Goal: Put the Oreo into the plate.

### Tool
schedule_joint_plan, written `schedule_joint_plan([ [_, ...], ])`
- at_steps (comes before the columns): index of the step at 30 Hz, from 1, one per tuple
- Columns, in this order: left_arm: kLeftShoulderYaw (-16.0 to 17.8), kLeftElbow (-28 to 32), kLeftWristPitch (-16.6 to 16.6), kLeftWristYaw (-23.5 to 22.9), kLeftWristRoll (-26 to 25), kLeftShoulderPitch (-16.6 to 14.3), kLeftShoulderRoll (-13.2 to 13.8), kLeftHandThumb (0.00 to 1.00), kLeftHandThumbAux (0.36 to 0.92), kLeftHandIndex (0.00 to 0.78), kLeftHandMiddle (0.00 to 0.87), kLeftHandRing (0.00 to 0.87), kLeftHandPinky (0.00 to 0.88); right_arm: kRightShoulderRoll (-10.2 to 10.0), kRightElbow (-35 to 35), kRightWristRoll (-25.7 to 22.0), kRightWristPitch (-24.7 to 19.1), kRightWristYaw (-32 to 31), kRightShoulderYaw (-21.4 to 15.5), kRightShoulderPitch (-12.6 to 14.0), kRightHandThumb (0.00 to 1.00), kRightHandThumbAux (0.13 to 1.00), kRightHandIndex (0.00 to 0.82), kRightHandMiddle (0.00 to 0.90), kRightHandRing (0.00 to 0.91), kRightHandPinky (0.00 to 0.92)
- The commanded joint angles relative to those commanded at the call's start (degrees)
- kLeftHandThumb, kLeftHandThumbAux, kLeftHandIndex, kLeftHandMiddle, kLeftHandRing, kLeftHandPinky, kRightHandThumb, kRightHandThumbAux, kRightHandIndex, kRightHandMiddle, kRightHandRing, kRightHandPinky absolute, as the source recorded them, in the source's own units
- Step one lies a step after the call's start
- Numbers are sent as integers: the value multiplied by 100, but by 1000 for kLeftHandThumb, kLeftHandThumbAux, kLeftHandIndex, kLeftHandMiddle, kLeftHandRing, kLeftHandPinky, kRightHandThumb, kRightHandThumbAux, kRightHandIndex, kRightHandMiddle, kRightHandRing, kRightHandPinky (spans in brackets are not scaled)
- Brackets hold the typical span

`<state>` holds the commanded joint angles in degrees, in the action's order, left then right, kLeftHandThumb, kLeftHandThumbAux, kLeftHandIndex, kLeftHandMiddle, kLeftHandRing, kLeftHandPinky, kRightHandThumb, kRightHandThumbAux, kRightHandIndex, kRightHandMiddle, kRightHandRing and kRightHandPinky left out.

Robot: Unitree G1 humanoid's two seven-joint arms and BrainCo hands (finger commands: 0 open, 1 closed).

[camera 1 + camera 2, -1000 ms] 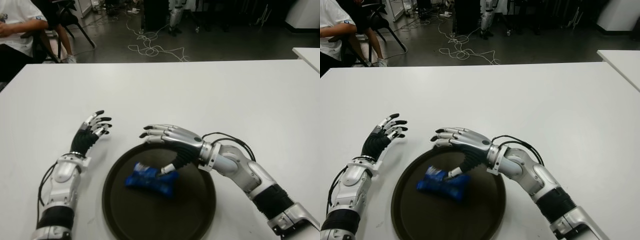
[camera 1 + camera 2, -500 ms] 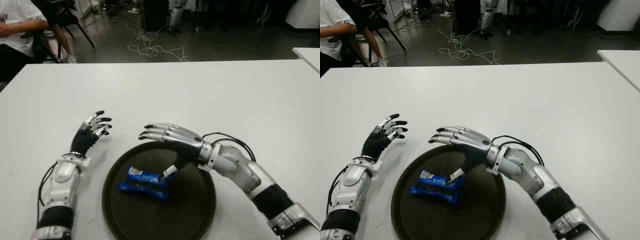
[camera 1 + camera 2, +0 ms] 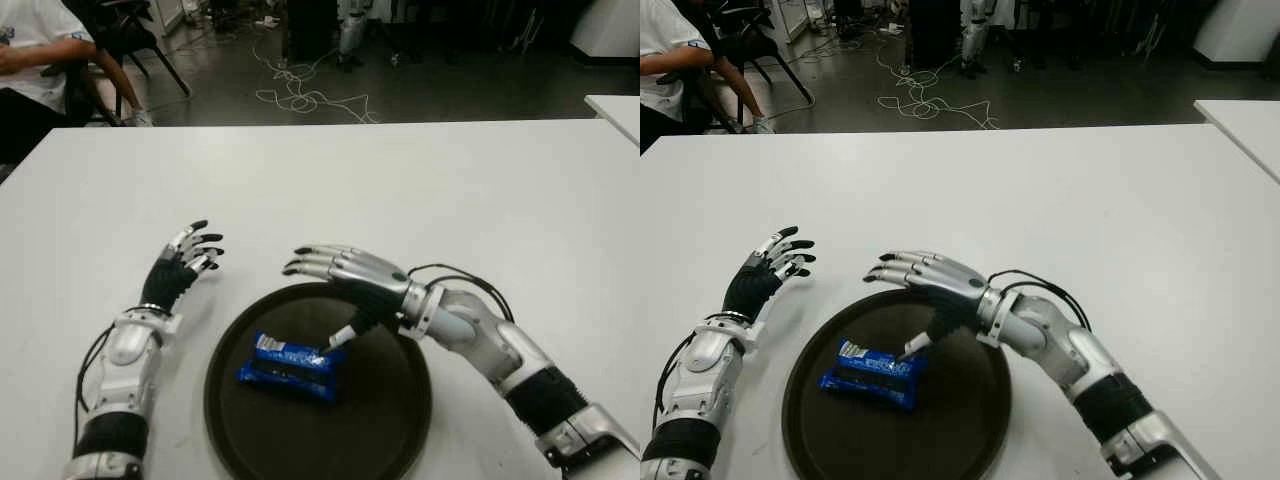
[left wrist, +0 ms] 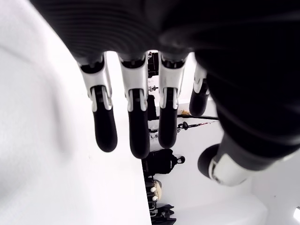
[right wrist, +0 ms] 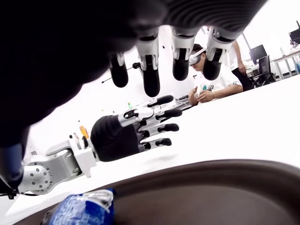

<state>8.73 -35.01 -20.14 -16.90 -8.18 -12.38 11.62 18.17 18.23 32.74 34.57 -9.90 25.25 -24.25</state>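
Note:
The blue Oreo pack (image 3: pixel 288 365) lies flat on the dark round plate (image 3: pixel 390 420), in its left half. My right hand (image 3: pixel 325 300) hovers over the plate's far edge with fingers spread and holds nothing; its thumb tip is at the pack's right end, and I cannot tell whether they touch. A corner of the Oreo pack (image 5: pixel 82 208) shows in the right wrist view, on the plate (image 5: pixel 211 192). My left hand (image 3: pixel 190 255) shows over the white table (image 3: pixel 450 190), left of the plate, fingers relaxed and empty.
A seated person (image 3: pixel 35 60) in a white shirt is beyond the table's far left corner, beside a black chair (image 3: pixel 140 35). Cables (image 3: pixel 300 95) lie on the floor behind the table. Another white table's corner (image 3: pixel 615 108) shows at far right.
The Oreo pack dropped from a tilted position under my right thumb to lie flat on the plate. My right hand has since shifted slightly right. The left hand has not moved.

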Motion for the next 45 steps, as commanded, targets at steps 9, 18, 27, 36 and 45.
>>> schedule_joint_plan([
  [9,-30,-43,-70,52,97,-27,27,161,663,145,287,318,379,30,893,-555,-97,162,-630,-543,0,481,0,0,0,0],
  [18,-72,-232,-128,115,223,-107,76,134,641,158,289,313,357,-750,3390,-1720,-417,694,-1589,-1182,0,582,45,94,91,107],
  [27,-53,-440,-132,101,228,-223,96,141,644,172,298,314,350,-1318,3832,-3335,-1468,154,-2737,-1581,0,706,139,230,247,290],
  [36,-1,-633,-218,139,181,-330,54,157,656,175,304,316,349,-1599,3403,-4245,-2536,179,-3443,-1335,0,763,175,271,308,368],
  [45,-25,-840,-239,217,281,-426,113,119,667,183,304,319,342,-1831,3155,-4628,-3134,807,-3926,-905,0,805,208,309,350,387],
])
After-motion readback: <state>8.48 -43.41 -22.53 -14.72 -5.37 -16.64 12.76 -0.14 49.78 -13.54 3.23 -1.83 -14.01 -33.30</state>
